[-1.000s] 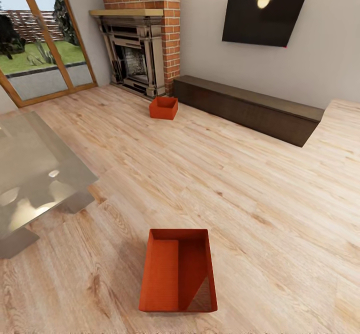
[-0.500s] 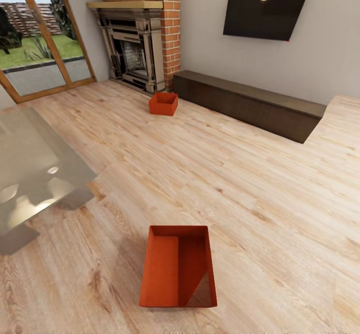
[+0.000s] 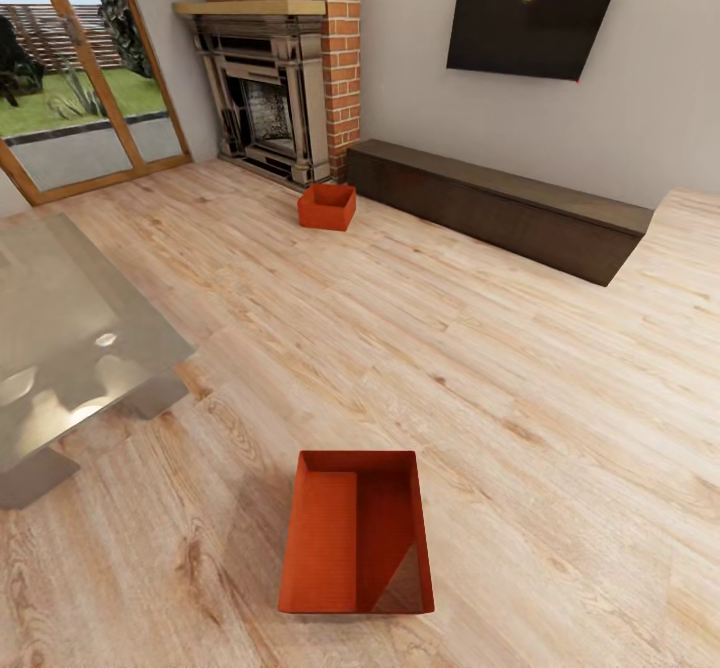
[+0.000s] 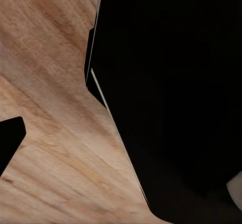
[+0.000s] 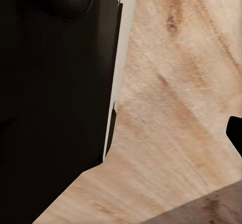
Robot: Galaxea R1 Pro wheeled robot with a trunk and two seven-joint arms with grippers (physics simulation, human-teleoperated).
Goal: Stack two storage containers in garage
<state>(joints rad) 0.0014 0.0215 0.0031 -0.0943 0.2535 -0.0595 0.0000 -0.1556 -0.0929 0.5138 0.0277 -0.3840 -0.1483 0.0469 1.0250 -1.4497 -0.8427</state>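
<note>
1. Both wrist views show dark robot bodywork close above the wood-plank floor (image 3: 500, 368); whether either claw is open or closed cannot be told.
2. One orange-red storage container (image 3: 356, 533), open-topped and empty, lies on the floor at the head view's lower centre.
3. The second container (image 3: 327, 206) sits at upper centre, just before the brick fireplace (image 3: 275, 98), near the end of the dark bench (image 3: 500, 208).

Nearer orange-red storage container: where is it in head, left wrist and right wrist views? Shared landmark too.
Head view: the nearer orange-red open-topped rectangular storage container sits low centre on the light wood-plank floor.
Left wrist view: floor planks beside black robot bodywork, nothing orange-red.
Right wrist view: the same, planks and black bodywork.
Shared landmark: the wood-plank floor.
</note>
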